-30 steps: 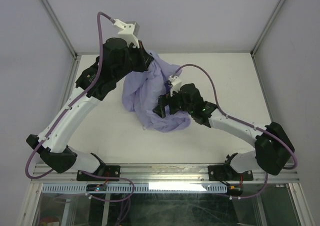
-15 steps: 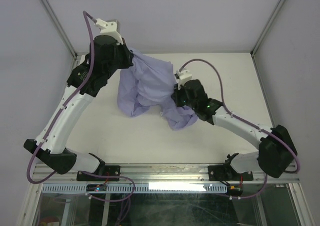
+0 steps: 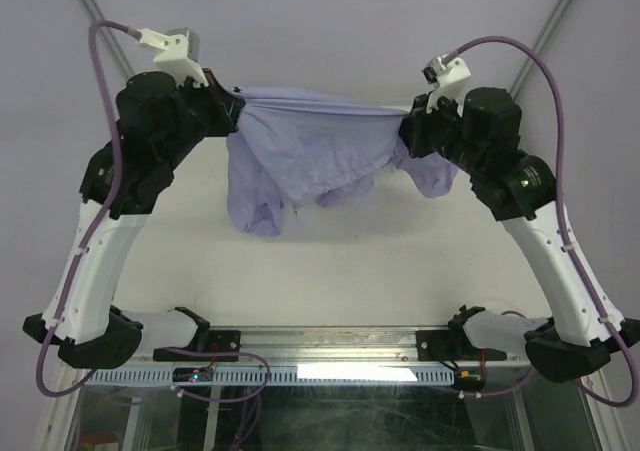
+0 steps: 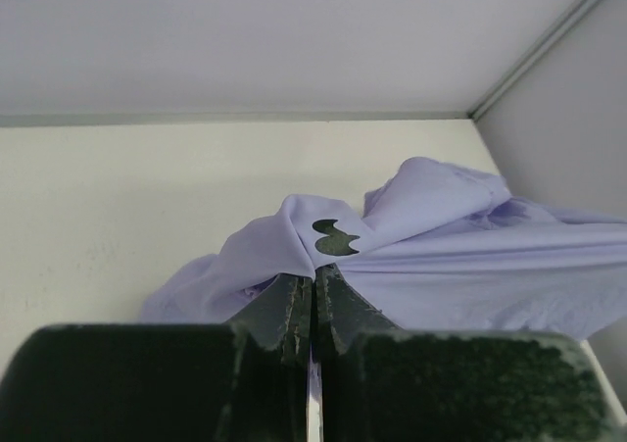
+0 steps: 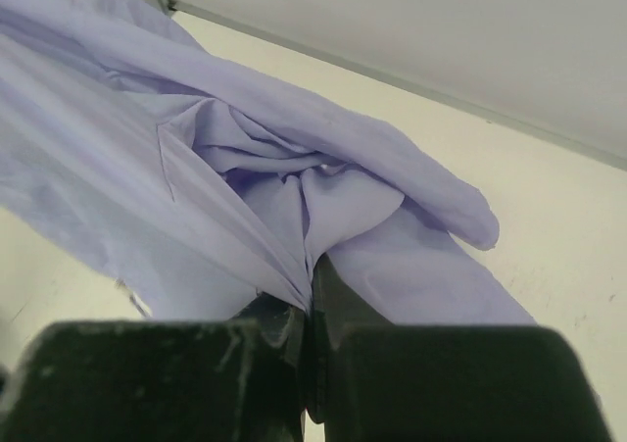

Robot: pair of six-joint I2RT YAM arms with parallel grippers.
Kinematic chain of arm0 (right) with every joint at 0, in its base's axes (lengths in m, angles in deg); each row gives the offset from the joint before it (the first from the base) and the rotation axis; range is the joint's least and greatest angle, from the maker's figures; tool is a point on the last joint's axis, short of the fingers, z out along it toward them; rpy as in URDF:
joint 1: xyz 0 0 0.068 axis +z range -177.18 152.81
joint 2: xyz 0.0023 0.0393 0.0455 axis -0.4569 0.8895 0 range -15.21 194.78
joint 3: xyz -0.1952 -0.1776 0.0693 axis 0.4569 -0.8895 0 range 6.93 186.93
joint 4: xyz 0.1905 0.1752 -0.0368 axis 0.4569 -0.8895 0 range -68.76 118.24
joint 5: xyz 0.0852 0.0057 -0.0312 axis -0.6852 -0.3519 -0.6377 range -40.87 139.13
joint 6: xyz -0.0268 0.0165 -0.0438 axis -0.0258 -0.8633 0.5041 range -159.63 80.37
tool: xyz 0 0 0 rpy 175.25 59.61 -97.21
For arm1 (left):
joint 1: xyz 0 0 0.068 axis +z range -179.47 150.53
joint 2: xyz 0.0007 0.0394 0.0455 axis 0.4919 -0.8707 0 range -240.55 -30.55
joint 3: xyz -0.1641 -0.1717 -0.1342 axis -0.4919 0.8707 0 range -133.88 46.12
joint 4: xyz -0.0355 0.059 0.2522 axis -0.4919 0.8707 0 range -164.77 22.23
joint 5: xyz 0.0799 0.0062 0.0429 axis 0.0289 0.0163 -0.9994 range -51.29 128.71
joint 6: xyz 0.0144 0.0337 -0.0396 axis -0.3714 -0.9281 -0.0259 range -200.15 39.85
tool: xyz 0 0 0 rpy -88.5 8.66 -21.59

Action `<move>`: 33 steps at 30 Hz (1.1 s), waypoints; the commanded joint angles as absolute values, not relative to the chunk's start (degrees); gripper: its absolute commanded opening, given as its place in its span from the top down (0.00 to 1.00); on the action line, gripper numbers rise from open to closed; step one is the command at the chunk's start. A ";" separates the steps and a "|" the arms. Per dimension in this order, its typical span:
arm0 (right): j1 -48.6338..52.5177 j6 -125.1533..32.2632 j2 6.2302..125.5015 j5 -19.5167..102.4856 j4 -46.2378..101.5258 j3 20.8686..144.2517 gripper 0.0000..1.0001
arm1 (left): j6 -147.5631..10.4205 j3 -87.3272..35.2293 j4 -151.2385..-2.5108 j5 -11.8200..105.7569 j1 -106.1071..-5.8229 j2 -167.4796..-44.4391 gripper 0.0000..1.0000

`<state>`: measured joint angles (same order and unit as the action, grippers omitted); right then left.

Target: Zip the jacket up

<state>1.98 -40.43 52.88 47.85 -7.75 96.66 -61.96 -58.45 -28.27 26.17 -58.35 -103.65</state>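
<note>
The lavender jacket hangs in the air between my two raised arms, its top edge pulled taut from left to right and the rest sagging in wrinkled folds above the table. My left gripper is shut on the jacket's left end; in the left wrist view the cloth fans out from the pinched jaws, with a small dark mark just beyond them. My right gripper is shut on the right end; cloth bunches at its jaws and a sleeve droops to the right. No zipper shows.
The white table lies under the hanging garment, boxed in by grey walls on the left, back and right. Both arm bases sit on the metal rail at the near edge.
The right gripper closed on the jacket on the table. Both arms then rose and spread apart, lifting the crumpled garment and stretching it out between them.
</note>
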 commanded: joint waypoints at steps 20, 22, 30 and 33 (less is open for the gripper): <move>-2.40 -54.77 62.35 59.13 -24.04 87.14 0.65 | -64.63 -65.44 -32.69 39.30 -57.92 -127.83 0.37; -2.32 -54.14 62.81 58.81 -23.95 86.17 0.54 | -63.04 -64.03 -32.74 38.04 -57.87 -127.75 0.26; 8.03 -48.13 63.46 48.36 -17.26 84.54 0.28 | -50.46 -37.84 -30.94 28.49 -55.46 -113.54 0.04; 14.56 -47.85 67.37 46.79 -13.96 85.13 0.26 | -43.22 -26.03 -30.30 27.74 -53.86 -103.97 0.01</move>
<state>7.47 -49.96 64.73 51.43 -21.12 83.70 -54.41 -36.77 -29.89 32.01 -55.90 -116.24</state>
